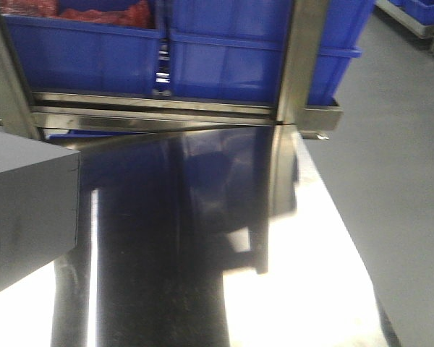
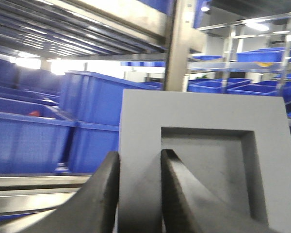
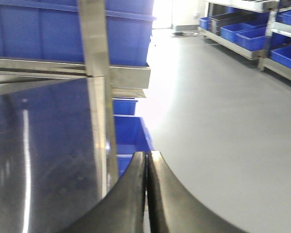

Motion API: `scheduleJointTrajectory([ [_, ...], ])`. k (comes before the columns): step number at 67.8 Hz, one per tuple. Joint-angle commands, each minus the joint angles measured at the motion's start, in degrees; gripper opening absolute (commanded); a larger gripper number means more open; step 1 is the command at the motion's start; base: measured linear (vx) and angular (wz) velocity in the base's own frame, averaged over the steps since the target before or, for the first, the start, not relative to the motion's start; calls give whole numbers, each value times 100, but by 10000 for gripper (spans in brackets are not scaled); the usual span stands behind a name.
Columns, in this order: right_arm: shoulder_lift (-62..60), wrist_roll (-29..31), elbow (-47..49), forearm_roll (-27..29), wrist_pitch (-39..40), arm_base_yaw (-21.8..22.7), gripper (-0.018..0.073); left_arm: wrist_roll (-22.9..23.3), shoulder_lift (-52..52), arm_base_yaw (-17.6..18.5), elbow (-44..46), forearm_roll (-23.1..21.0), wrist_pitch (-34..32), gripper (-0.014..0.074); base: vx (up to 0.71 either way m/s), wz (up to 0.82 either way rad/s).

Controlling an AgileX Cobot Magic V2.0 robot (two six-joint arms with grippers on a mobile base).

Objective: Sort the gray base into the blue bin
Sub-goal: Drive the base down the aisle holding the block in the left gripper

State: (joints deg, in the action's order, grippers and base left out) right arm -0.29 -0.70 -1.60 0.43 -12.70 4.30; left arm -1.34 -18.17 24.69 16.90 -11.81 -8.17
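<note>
I have base (image 2: 203,116) pinched in left gripper (image 2: 139,154), aloft; right gripper (image 3: 146,156) closed, empty. Drop into bin (image 1: 224,65), 12 o'clock, not yet done.

Matt gray block among gloss and steel.
The gray base (image 2: 203,160) looks matt and faintly grainy; the left gripper (image 2: 139,162) has dull black fingers (image 2: 182,199) with fine ribbing. The tabletop (image 1: 166,246) is mirror-polished metal, the rack frame (image 1: 304,58) brushed steel, the blue crates (image 1: 87,54) smooth, slightly glossy plastic, the floor (image 3: 223,121) smooth with a soft sheen.
</note>
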Motion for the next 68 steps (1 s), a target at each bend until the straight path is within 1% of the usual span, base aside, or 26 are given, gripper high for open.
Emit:
scheduleJointTrajectory([
  [1,104,70,-11,-43,427,30,-5,65,-38,29,186,-37,-605,-8,-10,-43],
  [11,104,70,-11,-43,427,30,-5,65,-38,29,186,-37,-605,-8,-13,-55],
  [46,104,70,-11,-43,427,30,-5,65,-38,29,186,-37,-605,-8,-15,-75],
  [68,104,70,-11,-43,427,30,-5,65,-38,29,186,-37,-605,-8,-7,-63],
])
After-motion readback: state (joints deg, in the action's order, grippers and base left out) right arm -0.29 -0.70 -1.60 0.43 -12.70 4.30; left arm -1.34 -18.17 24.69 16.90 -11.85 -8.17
